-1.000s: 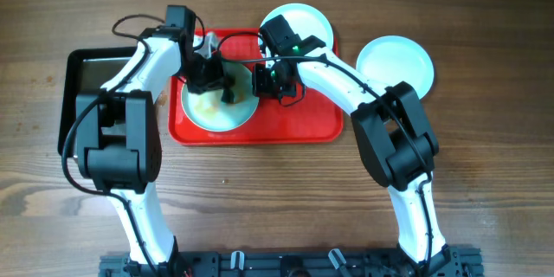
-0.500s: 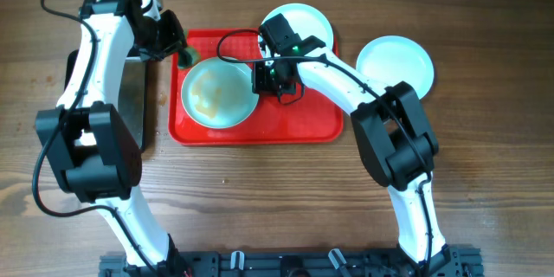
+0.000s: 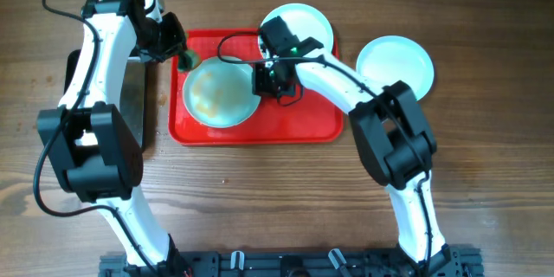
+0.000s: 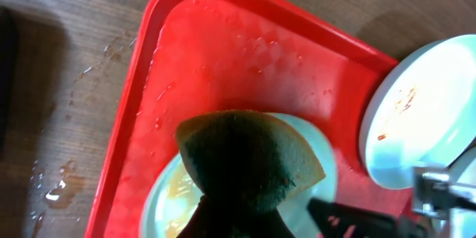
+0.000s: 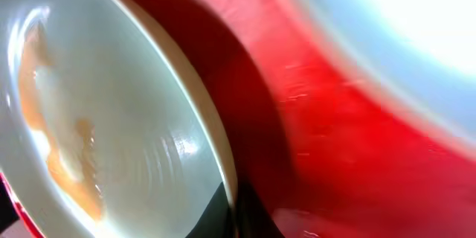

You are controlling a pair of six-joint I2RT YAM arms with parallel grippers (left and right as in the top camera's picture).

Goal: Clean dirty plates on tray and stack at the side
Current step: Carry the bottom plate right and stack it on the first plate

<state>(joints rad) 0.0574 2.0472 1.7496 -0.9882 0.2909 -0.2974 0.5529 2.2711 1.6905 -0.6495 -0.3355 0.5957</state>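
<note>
The red tray [image 3: 303, 119] lies in the middle of the table. A smeared plate [image 3: 218, 95] sits on its left half, with orange-brown smears in the right wrist view [image 5: 89, 119]. My right gripper [image 3: 266, 80] is shut on that plate's right rim [image 5: 230, 210]. My left gripper [image 3: 179, 50] is over the tray's far left corner, shut on a dark green sponge [image 4: 245, 156] with a yellow side. A second plate [image 3: 300, 24] overlaps the tray's far right rim and has small smears [image 4: 420, 111]. A third plate [image 3: 396, 63] lies on the table to the right.
A black metal tray [image 3: 130, 108] lies left of the red tray, mostly under my left arm. Water drops [image 4: 56, 190] wet the wood beside the red tray's left rim. The red tray floor [image 4: 245, 52] is wet.
My left gripper lifted the sponge off the smeared plate and moved up-left to the tray's far left corner. My right gripper stayed on the plate's rim.
</note>
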